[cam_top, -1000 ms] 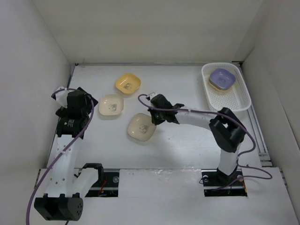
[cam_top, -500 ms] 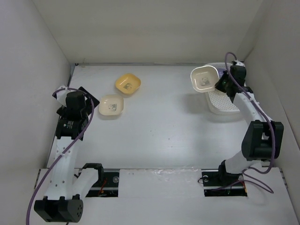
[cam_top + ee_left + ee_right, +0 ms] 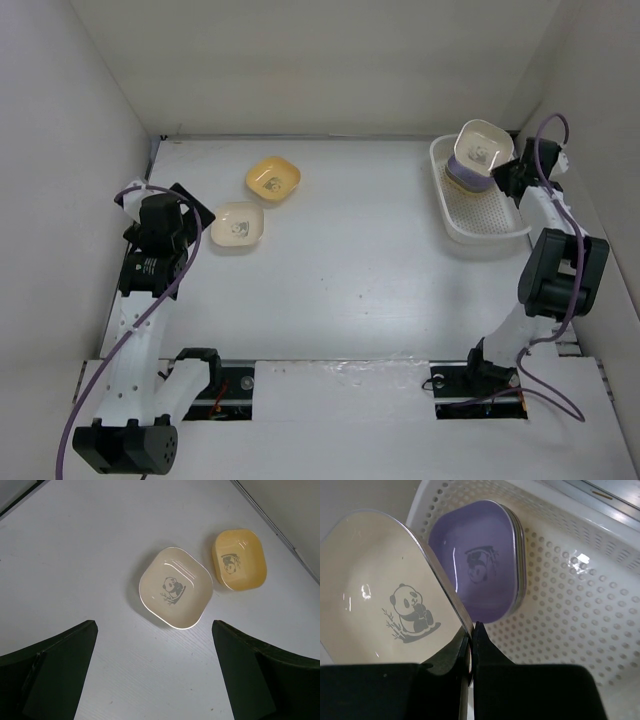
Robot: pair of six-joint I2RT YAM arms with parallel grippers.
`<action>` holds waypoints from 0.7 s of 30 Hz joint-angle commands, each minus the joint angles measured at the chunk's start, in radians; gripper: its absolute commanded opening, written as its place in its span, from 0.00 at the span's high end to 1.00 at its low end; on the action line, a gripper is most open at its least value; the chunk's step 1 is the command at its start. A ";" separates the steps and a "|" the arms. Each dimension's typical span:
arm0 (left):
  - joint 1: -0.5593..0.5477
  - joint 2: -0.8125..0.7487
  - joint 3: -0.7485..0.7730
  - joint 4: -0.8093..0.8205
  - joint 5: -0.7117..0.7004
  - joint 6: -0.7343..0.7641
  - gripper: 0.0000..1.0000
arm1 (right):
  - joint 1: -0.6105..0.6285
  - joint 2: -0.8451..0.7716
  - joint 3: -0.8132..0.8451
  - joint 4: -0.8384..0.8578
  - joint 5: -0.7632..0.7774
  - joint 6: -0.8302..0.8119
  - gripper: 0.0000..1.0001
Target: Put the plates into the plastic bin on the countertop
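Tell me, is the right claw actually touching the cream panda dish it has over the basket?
Touching. The right wrist view shows the right gripper pinched shut on the rim of the cream dish, with no gap between fingers and rim.

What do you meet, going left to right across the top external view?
Left gripper, loose cream plate, yellow plate, plastic bin. Left out, overlapping the bin: purple plate, held cream plate, right gripper.

The white countertop carries a cream plate at far left, a yellow plate just beside it, and a white plastic bin at far right.
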 commanded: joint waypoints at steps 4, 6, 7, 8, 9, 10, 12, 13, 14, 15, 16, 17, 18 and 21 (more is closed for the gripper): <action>0.001 -0.016 -0.002 0.040 0.009 0.024 0.00 | 0.016 0.083 0.141 -0.039 0.093 0.171 1.00; 0.001 -0.025 -0.002 0.040 0.018 0.024 0.00 | 0.016 0.097 0.155 -0.050 0.136 0.171 1.00; 0.001 -0.025 -0.002 0.040 0.019 0.024 0.00 | 0.016 0.110 0.169 -0.050 0.136 0.171 1.00; 0.001 -0.025 -0.002 0.040 0.019 0.024 0.00 | 0.016 0.127 0.181 -0.072 0.136 0.171 1.00; 0.001 -0.025 -0.002 0.040 0.019 0.024 0.00 | 0.016 0.136 0.208 -0.096 0.136 0.162 1.00; 0.001 -0.025 -0.002 0.040 0.019 0.024 0.00 | 0.016 0.146 0.218 -0.118 0.146 0.162 1.00; 0.001 -0.025 -0.002 0.040 0.019 0.024 0.00 | 0.016 0.156 0.218 -0.127 0.146 0.162 0.97; 0.001 -0.025 -0.002 0.040 0.028 0.024 0.00 | 0.016 0.166 0.218 -0.127 0.146 0.162 0.95; 0.001 -0.025 -0.002 0.049 0.028 0.024 0.00 | 0.016 0.176 0.218 -0.127 0.146 0.162 0.93; 0.001 -0.025 -0.002 0.049 0.028 0.024 0.00 | 0.016 0.176 0.218 -0.127 0.146 0.153 0.93; 0.001 -0.025 -0.002 0.049 0.028 0.024 0.00 | 0.025 0.192 0.230 -0.127 0.131 0.153 0.92; 0.001 -0.025 -0.002 0.049 0.028 0.033 0.00 | 0.025 0.192 0.242 -0.127 0.131 0.153 0.92; 0.001 -0.025 -0.002 0.049 0.037 0.033 0.00 | 0.025 0.221 0.253 -0.139 0.131 0.144 0.90; 0.001 -0.034 -0.002 0.049 0.037 0.033 0.00 | 0.025 0.261 0.296 -0.149 0.116 0.134 0.88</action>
